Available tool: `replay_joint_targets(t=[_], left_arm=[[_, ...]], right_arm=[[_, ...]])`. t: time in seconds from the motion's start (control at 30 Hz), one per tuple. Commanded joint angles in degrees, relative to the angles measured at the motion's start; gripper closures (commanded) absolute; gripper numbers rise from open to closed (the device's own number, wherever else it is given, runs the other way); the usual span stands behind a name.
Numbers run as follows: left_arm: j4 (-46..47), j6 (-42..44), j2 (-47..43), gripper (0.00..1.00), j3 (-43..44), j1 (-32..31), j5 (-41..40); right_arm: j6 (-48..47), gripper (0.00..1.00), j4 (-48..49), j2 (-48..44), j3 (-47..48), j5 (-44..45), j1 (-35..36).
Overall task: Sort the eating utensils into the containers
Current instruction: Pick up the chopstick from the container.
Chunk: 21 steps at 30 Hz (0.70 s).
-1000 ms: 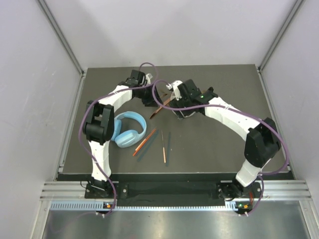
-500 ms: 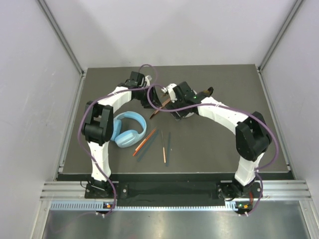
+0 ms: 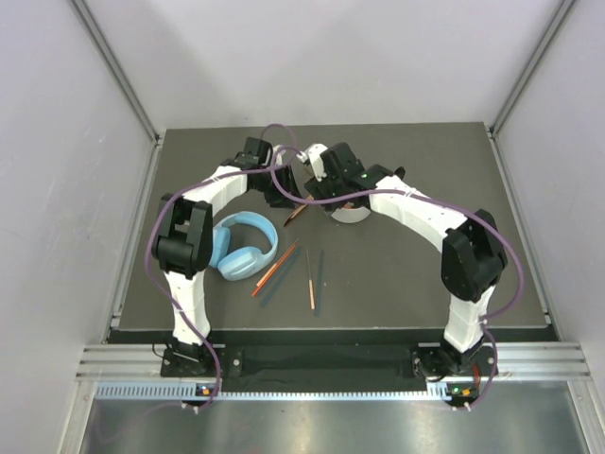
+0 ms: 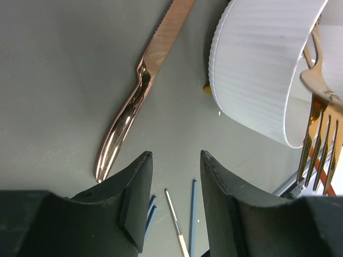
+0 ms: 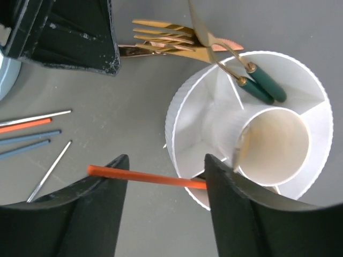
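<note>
Chopstick, orange, lies crosswise between the right gripper's parted fingers, seemingly ungripped, one end by the white holder.

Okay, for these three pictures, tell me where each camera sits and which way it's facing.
Top external: above and behind the bases, looking down on the table; left arm and right arm show whole.
Left wrist: low over the table, looking past the open left gripper at a rose-gold knife and the white holder.
Right wrist: looking down past the right gripper into the holder; an orange chopstick crosses its gap.
Shared: both wrist views catch the holder and the gold forks.
</note>
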Motion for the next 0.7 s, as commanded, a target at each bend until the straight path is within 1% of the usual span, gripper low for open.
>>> replay_joint_targets(t=[0.0, 0.03, 0.1, 0.13, 0.2, 0.23, 0.3, 0.33, 0.4, 0.67], left_arm=[[0.5, 1.1, -3.3, 0.54, -0.2, 0.4, 0.2], [0.5, 1.0, -3.4, 0.54, -0.3, 0.5, 0.2], [0.5, 1.0, -3.4, 0.54, -0.4, 0.7, 0.2], [0.4, 1.1, -3.4, 0.54, -0.4, 0.6, 0.3], [0.5, 1.1, -3.6, 0.54, -0.6, 0.7, 0.3], [0.5, 1.1, -3.5, 0.54, -0.7, 0.7, 0.3], [0.5, 1.1, -3.4, 0.54, -0.7, 0.8, 0.4], [0.6, 0.9, -3.4, 0.54, -0.7, 0.9, 0.4], [0.8, 0.8, -3.1, 0.54, -0.6, 0.8, 0.8], [1.2, 0.1, -1.6, 0.54, 0.3, 0.6, 2.5]], right_arm=[[-0.9, 0.44, 1.4, 1.6, 2.3, -0.3, 0.8], [-0.9, 0.48, 1.5, 1.6, 2.3, -0.6, 0.8], [-0.9, 0.53, 1.5, 1.7, 2.2, -0.6, 0.7], [-0.8, 0.61, 1.4, 1.7, 2.3, -0.7, 0.8], [-1.0, 0.71, 1.4, 1.3, 2.0, -0.8, 0.8], [-1.1, 0.79, 1.5, 1.0, 1.9, -0.9, 0.8], [-1.1, 0.86, 1.7, -0.1, 1.3, -1.1, 0.8], [-1.1, 0.92, 1.8, -0.6, 1.2, -1.3, 0.8], [-1.1, 1.0, 1.3, -1.6, 1.5, -1.5, 0.8], [-1.6, 1.0, -1.2, -4.9, 4.2, -2.0, 1.2]])
